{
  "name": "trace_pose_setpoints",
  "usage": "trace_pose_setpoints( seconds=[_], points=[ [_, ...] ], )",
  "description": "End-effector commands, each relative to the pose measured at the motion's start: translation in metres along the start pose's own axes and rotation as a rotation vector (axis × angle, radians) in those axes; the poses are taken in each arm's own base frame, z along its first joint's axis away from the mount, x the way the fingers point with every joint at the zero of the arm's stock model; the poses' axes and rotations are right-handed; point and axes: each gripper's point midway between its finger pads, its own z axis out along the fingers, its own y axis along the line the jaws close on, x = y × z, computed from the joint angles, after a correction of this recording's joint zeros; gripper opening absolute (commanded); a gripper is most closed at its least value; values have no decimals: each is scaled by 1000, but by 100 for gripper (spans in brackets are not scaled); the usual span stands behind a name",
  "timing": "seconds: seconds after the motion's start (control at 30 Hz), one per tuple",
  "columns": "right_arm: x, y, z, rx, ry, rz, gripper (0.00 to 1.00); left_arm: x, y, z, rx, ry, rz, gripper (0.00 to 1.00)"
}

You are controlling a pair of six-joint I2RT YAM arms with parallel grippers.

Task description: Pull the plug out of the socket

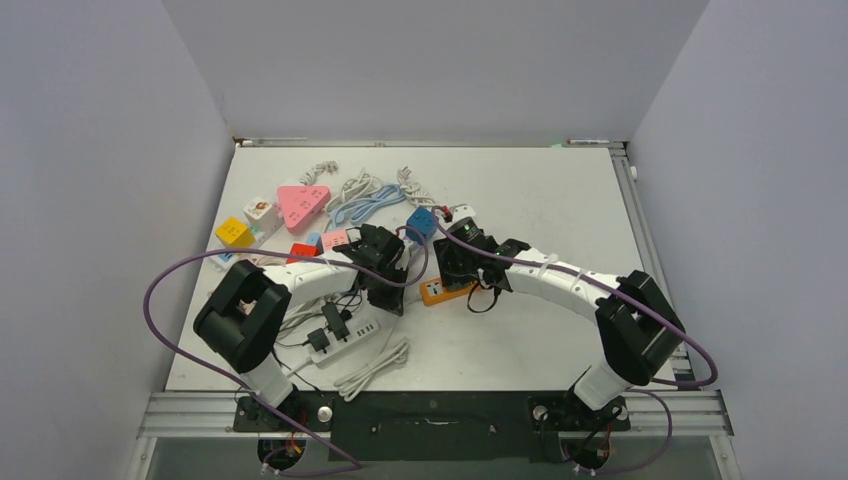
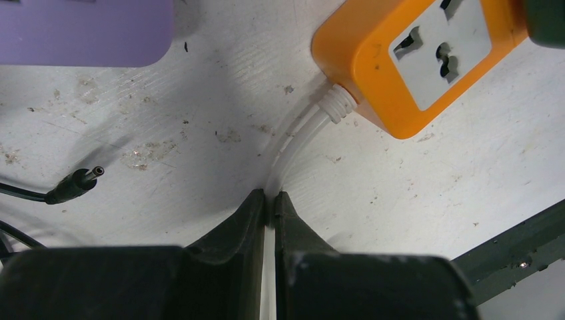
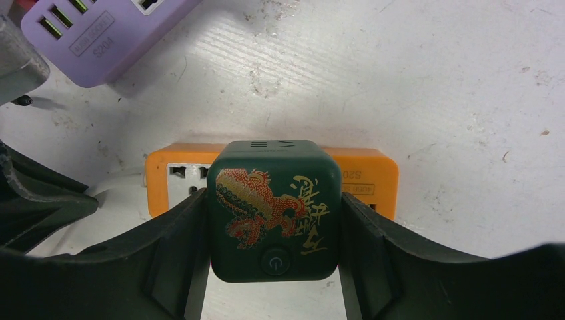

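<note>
Right end effector (image 3: 273,223) clamped on green dragon-print plug (image 3: 270,200), plug seated in orange socket strip (image 3: 366,175). Left end effector (image 2: 270,200) closed, pinching white cord (image 2: 298,132) against tabletop (image 2: 166,100).

I had two grippers out, my left gripper (image 2: 269,200) and my right gripper (image 3: 273,223). On the table (image 1: 560,200) I counted three power strips: one orange power strip (image 3: 373,175), one purple power strip (image 3: 100,40) and one white power strip (image 1: 352,343). There was a single dark green plug cube (image 3: 266,167), and a single white cord (image 2: 303,127) at the orange strip. Two black adapters (image 1: 335,321) were on the white strip. Three green USB ports (image 3: 53,20) showed on the purple one. Among the smaller blocks I made out one pink triangular socket block (image 1: 302,204), one yellow cube (image 1: 235,233), one blue cube (image 1: 422,222) and one red cube (image 1: 302,252). I also counted one black barrel connector (image 2: 74,185).
</note>
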Motion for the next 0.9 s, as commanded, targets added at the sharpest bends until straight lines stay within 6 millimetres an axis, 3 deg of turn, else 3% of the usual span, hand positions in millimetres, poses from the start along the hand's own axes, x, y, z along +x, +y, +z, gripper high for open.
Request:
trace_pose_setpoints(
  seconds=[0.0,0.37,0.6,0.87],
  points=[
    [1,-22,-7,155,-20,-27,5,2,14,0,-62,23,6,0],
    [-4,-13,-15,308,-49,-143,5,1,14,-1,-62,19,10,0],
    [-3,-9,-15,280,-47,-133,5,1,15,-2,-65,19,12,0],
    [-4,-9,-11,126,-30,-31,5,2,15,-1,-69,22,11,0]
  ],
)
